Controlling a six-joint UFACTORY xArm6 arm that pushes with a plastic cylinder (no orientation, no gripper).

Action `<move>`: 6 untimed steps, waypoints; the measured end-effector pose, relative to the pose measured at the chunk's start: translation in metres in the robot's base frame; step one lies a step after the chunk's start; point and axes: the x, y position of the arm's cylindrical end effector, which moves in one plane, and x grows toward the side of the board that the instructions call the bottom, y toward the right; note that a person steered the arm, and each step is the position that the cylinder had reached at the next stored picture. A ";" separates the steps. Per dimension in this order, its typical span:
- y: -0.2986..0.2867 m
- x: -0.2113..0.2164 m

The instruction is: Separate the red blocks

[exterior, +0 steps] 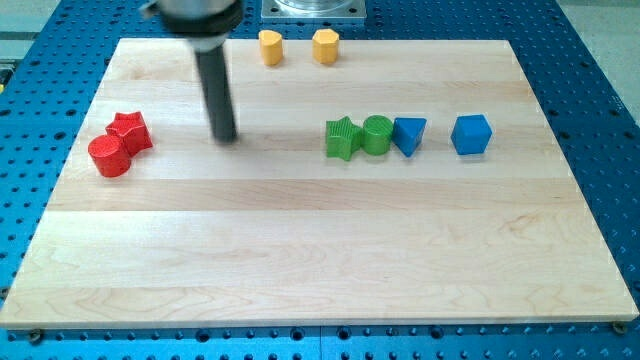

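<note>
Two touching red blocks sit left of my tip.

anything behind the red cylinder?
The red star sits touching the red cylinder on its upper-right side, star's lower edge hidden. My tip stands apart, to their right.

bright, even light; soft shadows; rod top motion-blurred.

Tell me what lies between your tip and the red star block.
Nothing: in the camera view, only bare board separates my tip from the red star block, which touches the red cylinder.
</note>
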 end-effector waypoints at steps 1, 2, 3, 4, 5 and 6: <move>-0.094 0.064; -0.144 0.062; -0.107 0.007; -0.084 -0.044; -0.050 -0.064; -0.017 -0.103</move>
